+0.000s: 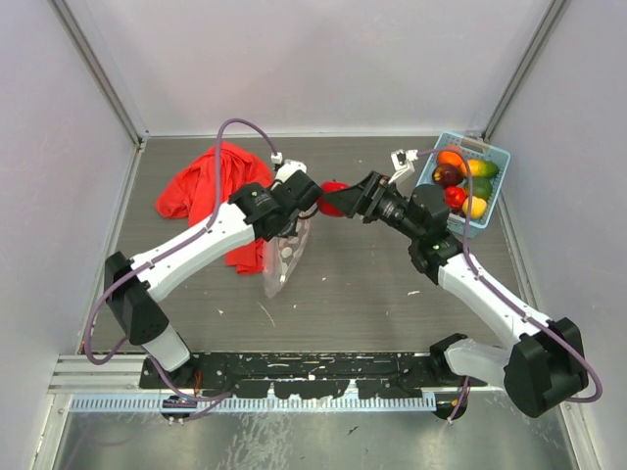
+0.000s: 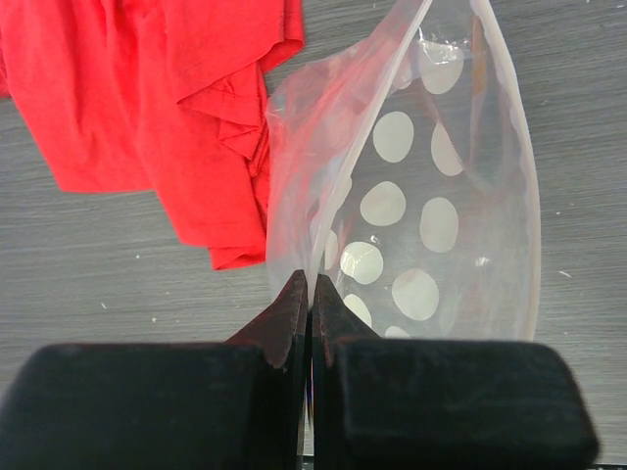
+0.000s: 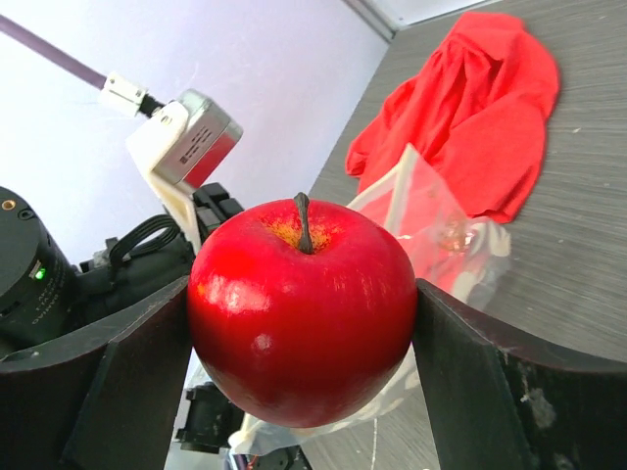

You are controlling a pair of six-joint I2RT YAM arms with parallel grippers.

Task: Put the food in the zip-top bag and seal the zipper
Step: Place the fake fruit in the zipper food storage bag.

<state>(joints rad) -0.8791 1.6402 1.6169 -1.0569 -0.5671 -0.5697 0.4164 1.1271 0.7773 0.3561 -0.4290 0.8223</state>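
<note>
The zip-top bag sits on the worktop just right of the red cloth, its top edge lifted by the left hand, whose fingers are pinched fully together on 1 side of the rim. The right hand, spread wide, clamps 1 red apple just right of the bag's mouth. The other food lies in the blue basket, well right of the bag.

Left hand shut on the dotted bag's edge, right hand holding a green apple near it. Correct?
No: the apple is red, not green; the right wrist view shows it gripped in the right hand. The rest holds: the left hand is shut on the edge of the dotted bag, the apple near it.
</note>
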